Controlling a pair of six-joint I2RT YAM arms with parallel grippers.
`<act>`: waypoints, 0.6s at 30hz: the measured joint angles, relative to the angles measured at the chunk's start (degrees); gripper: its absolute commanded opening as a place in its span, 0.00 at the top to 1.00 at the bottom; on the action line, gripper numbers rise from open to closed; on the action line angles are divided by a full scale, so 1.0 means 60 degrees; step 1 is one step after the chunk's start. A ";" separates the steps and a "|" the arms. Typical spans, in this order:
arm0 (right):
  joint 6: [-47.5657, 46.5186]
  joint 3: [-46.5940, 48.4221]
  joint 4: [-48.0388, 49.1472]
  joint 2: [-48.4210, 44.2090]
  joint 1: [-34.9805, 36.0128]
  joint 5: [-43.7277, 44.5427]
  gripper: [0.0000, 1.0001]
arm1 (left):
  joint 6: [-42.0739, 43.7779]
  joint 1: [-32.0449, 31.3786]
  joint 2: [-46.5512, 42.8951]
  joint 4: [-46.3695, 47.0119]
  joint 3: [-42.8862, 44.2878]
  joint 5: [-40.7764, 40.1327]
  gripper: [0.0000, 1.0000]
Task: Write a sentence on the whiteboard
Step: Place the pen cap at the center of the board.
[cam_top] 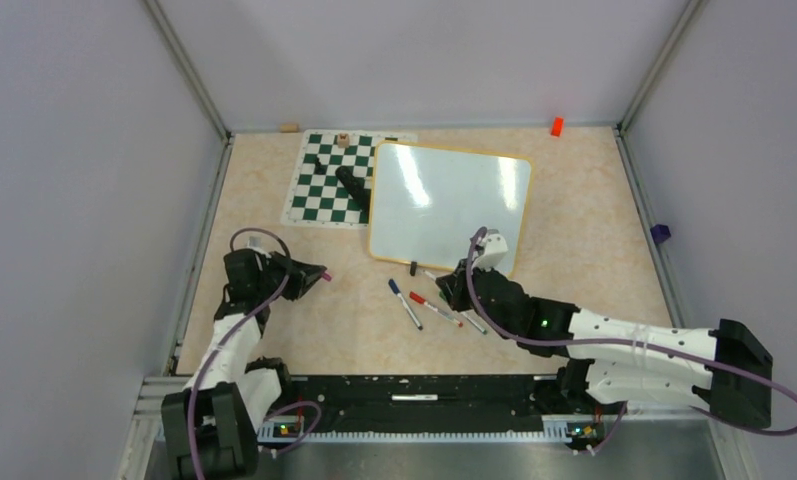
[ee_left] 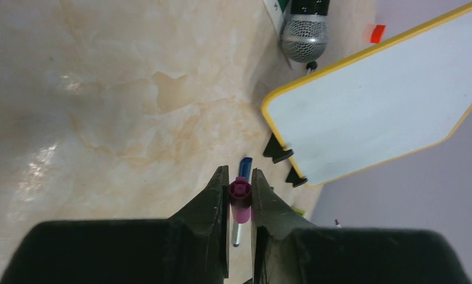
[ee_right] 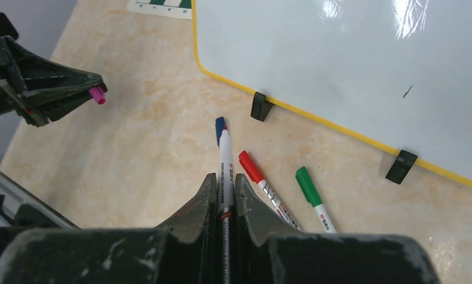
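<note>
The whiteboard [cam_top: 449, 205] [ee_left: 375, 100] [ee_right: 340, 53] is propped at a tilt at the table's middle, yellow-rimmed. Its white face shows only a small dark tick, and the sentence is not in view. My left gripper [cam_top: 319, 275] [ee_left: 240, 177] hovers over the tabletop left of the board, shut on a purple marker cap [ee_left: 240, 198] [ee_right: 97, 94]. My right gripper [cam_top: 459, 288] [ee_right: 224, 177] sits just below the board's near edge. It is shut on a white-barrelled marker [ee_right: 225, 165] that points forward, uncapped, above the table.
Blue [cam_top: 405, 303] [ee_right: 220, 124], red [cam_top: 432, 307] [ee_right: 260, 183] and green [ee_right: 310, 192] markers lie on the table by the right gripper. A checkered chess mat [cam_top: 324, 185] with a black microphone [cam_top: 352, 185] [ee_left: 304, 32] on it adjoins the board's left edge. An orange block [cam_top: 556, 126] sits far back.
</note>
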 measured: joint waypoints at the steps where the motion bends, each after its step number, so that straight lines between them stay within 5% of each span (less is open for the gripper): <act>1: -0.0117 0.0157 -0.0149 0.0138 0.0000 0.0004 1.00 | 0.0237 -0.0044 -0.0189 -0.0168 -0.0047 -0.0138 1.00; 9: -0.0867 0.0816 -0.0860 0.0729 -0.0029 -0.0117 1.00 | 0.1300 -0.0572 -0.0674 -0.1111 -0.0299 -0.1293 0.85; 16: -0.0994 0.0838 -0.1027 0.0962 -0.0313 -0.0466 1.00 | 0.1708 -0.0769 0.0310 -0.1155 -0.0299 -0.1661 0.84; 18: -0.0984 0.0838 -0.1075 0.1038 -0.0452 -0.0674 1.00 | 0.1745 -0.0812 0.0586 -0.1151 -0.0299 -0.1719 0.75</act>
